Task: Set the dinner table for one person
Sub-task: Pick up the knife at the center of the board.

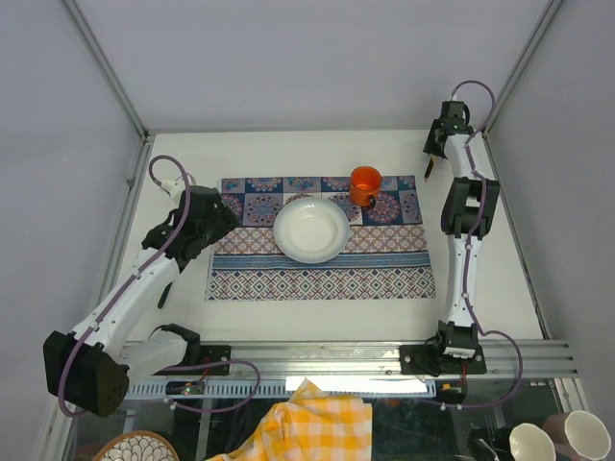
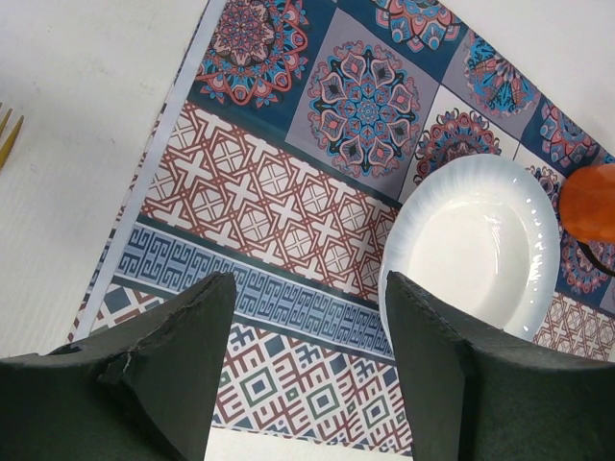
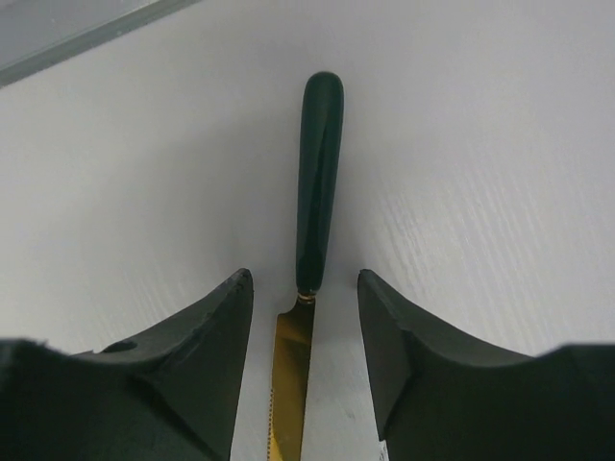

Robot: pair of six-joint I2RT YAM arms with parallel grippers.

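The white dinner table (image 1: 317,319) carries a patterned placemat (image 1: 317,259) with a white plate (image 1: 311,229) at its middle and an orange cup (image 1: 365,184) behind the plate. My left gripper (image 2: 310,283) hovers open over the placemat's left part, with the plate (image 2: 471,250) just to its right. Gold fork tines (image 2: 8,134) peek in at the left edge of the left wrist view. At the far right corner my right gripper (image 3: 305,279) is open and straddles a knife (image 3: 317,192) with a green handle and gold blade that lies flat on the table.
Aluminium rails (image 1: 327,357) run along the near edge between the arm bases. Below them lie a yellow checked cloth (image 1: 317,423), cups (image 1: 528,444) at the right and a patterned bowl (image 1: 135,448) at the left. Grey walls close in the table's sides.
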